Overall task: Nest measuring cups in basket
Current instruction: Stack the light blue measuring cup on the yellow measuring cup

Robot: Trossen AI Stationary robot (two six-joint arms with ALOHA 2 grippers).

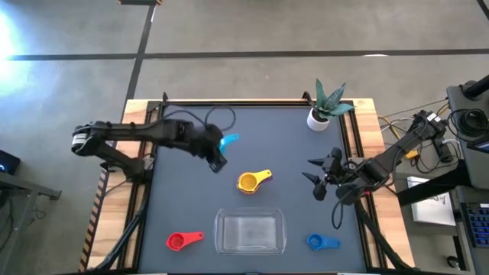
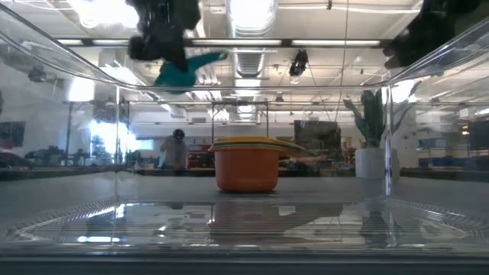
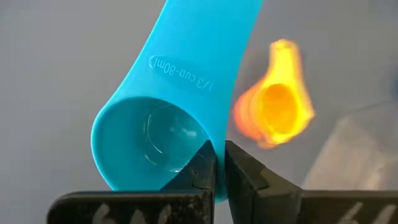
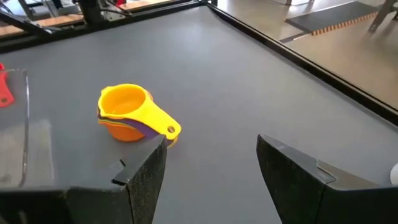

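My left gripper is shut on a teal measuring cup, held above the table at far centre-left; the cup also shows in the low view. A stack of cups, yellow on top with purple and orange below, stands on its base at the table's middle. The clear basket stands near the front edge. A red cup lies to its left and a blue cup to its right. My right gripper is open and empty, right of the stack. My left gripper pinches the teal cup's bowl wall at the rim, about a quarter turn round from where the handle starts. One finger is inside the bowl and one finger is outside. The cup is lifted clear of the table, tilted, with its handle pointing away from the gripper.
A white pot with a green plant stands at the table's far right corner. The dark mat lies bare between the stack and the basket. Raised rails run along the table's sides.
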